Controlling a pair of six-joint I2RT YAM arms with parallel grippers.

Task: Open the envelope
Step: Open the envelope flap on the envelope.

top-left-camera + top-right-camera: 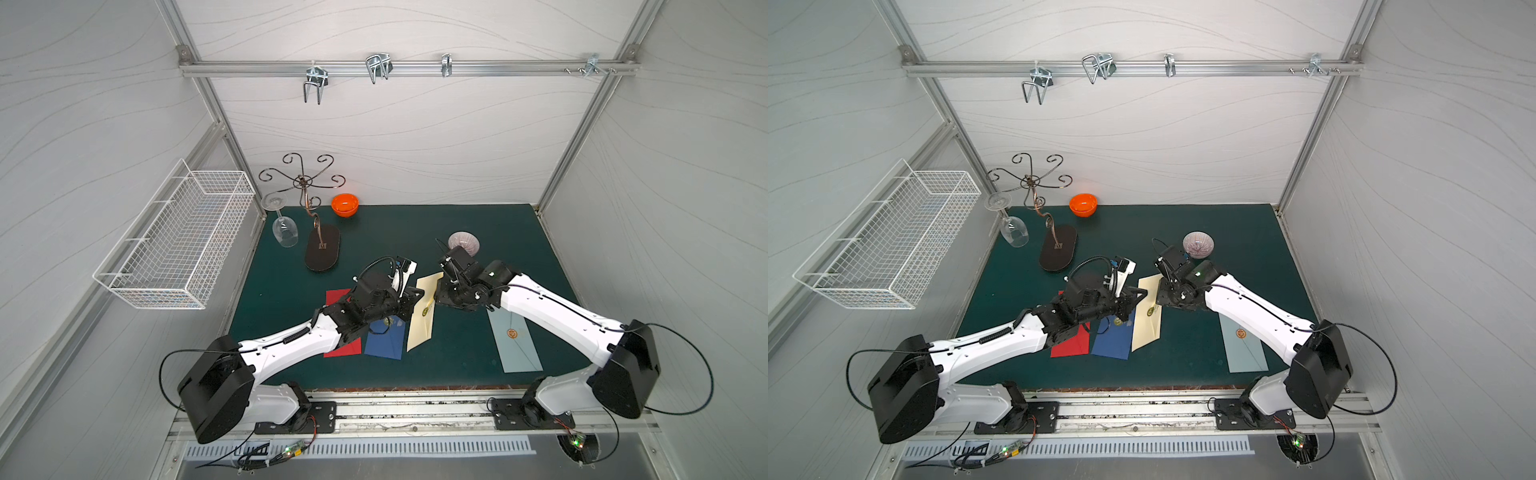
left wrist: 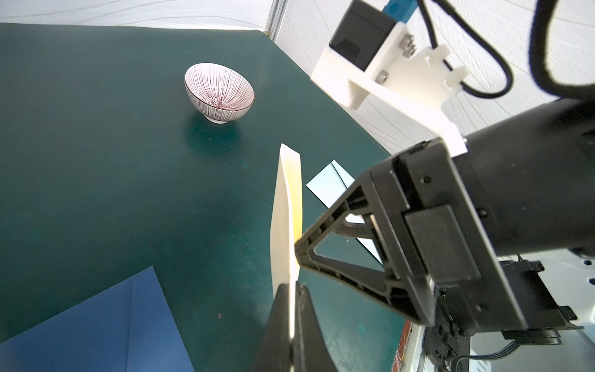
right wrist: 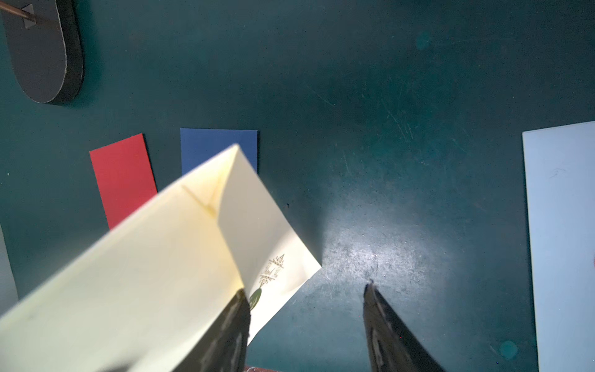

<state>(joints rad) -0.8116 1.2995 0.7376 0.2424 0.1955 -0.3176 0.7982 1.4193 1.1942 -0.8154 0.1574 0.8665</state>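
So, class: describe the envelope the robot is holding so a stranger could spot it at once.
On the green mat are four envelopes. Pick the cream envelope, gripped on edge by the left hand. The red envelope, dark blue envelope and pale blue envelope all lie flat.

I work over a dark green mat; white walls with faint wavy lines rise behind and beside it; an aluminium rail with metal hooks runs high above its far edge; a wire basket hangs beside it

Cream envelope aloft, flap partly open
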